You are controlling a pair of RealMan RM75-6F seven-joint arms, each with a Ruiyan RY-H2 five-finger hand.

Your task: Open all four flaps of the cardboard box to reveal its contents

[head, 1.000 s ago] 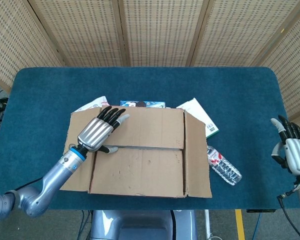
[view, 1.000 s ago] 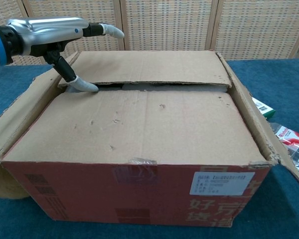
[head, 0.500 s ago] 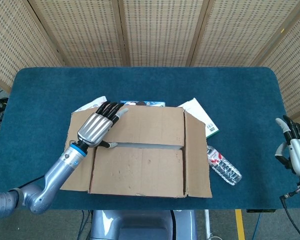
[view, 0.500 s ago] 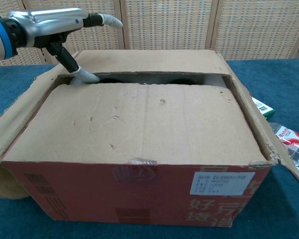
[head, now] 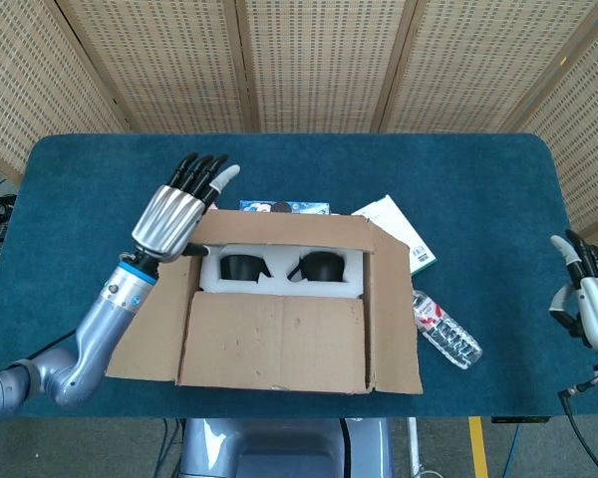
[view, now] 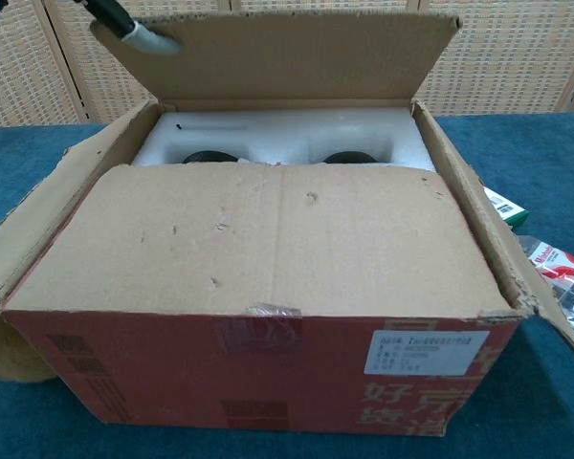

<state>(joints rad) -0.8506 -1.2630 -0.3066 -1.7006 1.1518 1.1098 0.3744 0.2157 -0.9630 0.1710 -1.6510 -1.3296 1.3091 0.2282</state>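
The cardboard box (head: 279,344) stands mid-table. Its far flap (view: 287,57) is lifted upright; my left hand (head: 174,211) presses against that flap's left corner, with a thumb tip (view: 151,40) showing on the flap's near face in the chest view. The near flap (view: 268,239) lies flat over the front half. Both the left flap (head: 149,329) and the right flap (head: 394,319) splay outward. A white foam insert (head: 279,269) with two dark round items (head: 241,267) shows in the uncovered rear half. My right hand (head: 586,299) hangs open at the table's right edge, far from the box.
A plastic water bottle (head: 447,336) lies right of the box. A green-and-white booklet (head: 399,231) and a blue package (head: 284,207) lie behind the box. The blue table (head: 478,189) is backed by perforated wooden screens.
My left hand has risen and moved back, swinging the far flap from flat to upright. The foam insert and dark items have come into sight. The right hand has barely moved.
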